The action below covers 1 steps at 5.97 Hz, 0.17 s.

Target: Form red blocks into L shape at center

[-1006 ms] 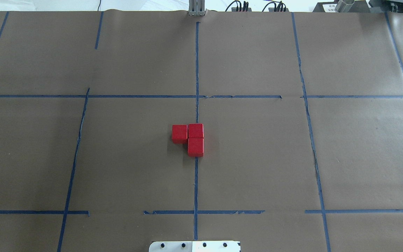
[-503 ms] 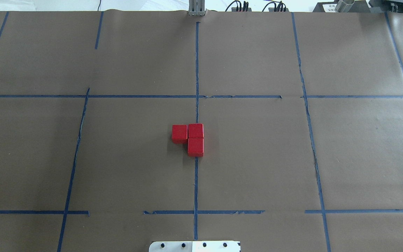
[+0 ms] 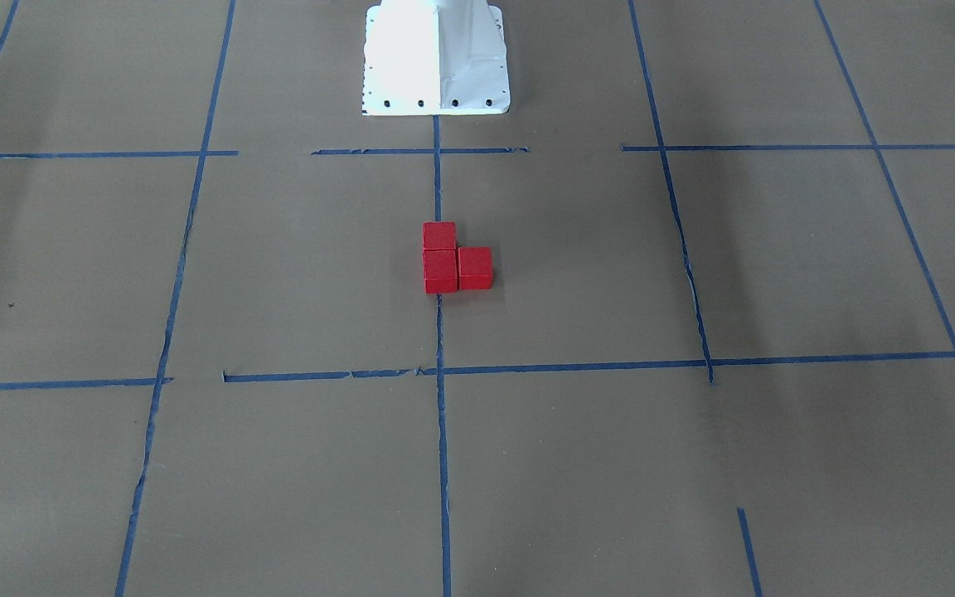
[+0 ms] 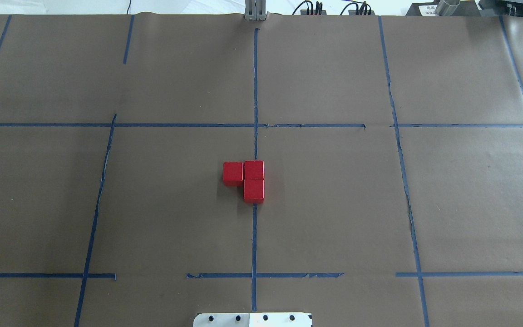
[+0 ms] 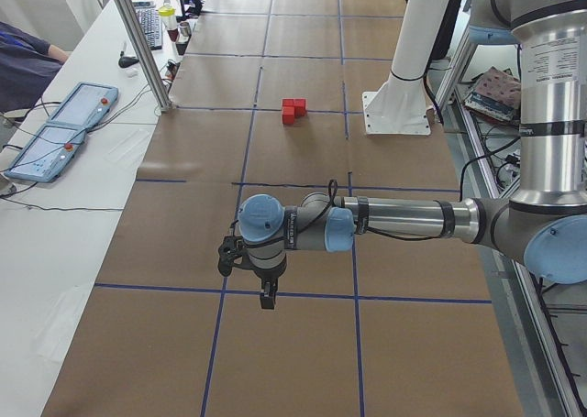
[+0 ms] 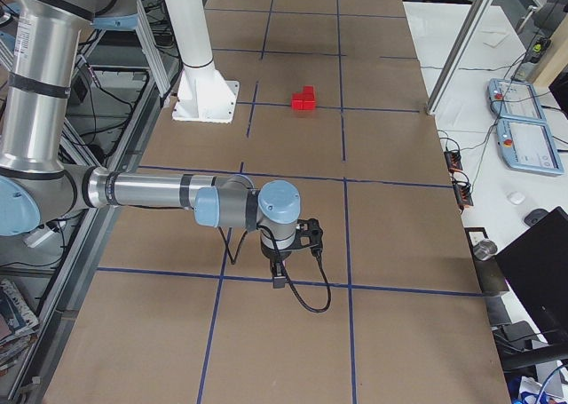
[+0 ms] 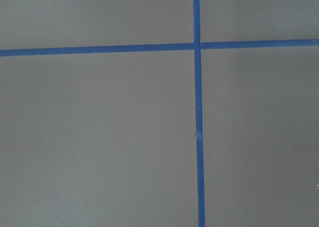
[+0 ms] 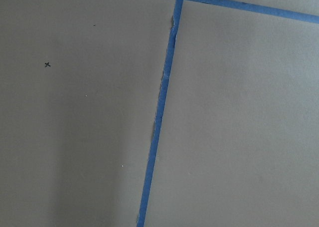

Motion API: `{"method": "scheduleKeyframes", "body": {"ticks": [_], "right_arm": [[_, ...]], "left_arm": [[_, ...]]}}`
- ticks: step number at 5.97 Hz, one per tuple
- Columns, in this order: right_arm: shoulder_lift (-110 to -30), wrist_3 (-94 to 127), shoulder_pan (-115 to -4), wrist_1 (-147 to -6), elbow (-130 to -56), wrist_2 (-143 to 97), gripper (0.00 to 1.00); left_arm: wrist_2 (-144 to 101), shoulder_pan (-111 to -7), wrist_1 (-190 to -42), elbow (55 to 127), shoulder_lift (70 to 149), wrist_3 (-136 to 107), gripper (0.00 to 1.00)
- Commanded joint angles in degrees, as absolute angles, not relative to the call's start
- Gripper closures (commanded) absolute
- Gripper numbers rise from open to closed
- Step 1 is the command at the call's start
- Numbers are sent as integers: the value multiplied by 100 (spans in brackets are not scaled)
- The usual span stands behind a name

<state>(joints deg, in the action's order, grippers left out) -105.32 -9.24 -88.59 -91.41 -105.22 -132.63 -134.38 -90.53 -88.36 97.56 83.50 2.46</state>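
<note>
Two hands hang over outer cells of the paper-covered worktop (image 4: 470, 204), the left hand (image 5: 267, 298) and the right hand (image 6: 279, 280). I cannot tell whether their fingers are spread or closed. Beyond the white base (image 4: 252, 319), three red blocks (image 4: 254, 170) sit touching in an L at the center (image 4: 334, 204), two on the blue tape line (image 4: 254, 236) and the third just beside it on the robot's left.
</note>
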Motion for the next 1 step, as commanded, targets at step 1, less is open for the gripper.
{"method": "scheduleKeyframes", "body": {"ticks": [1], "right_arm": [[-10538,-923,-8868,-9141,-10521,-13271,0]], "left_arm": [[-13438,-9053,-8833,9756,8350,246,0]]}}
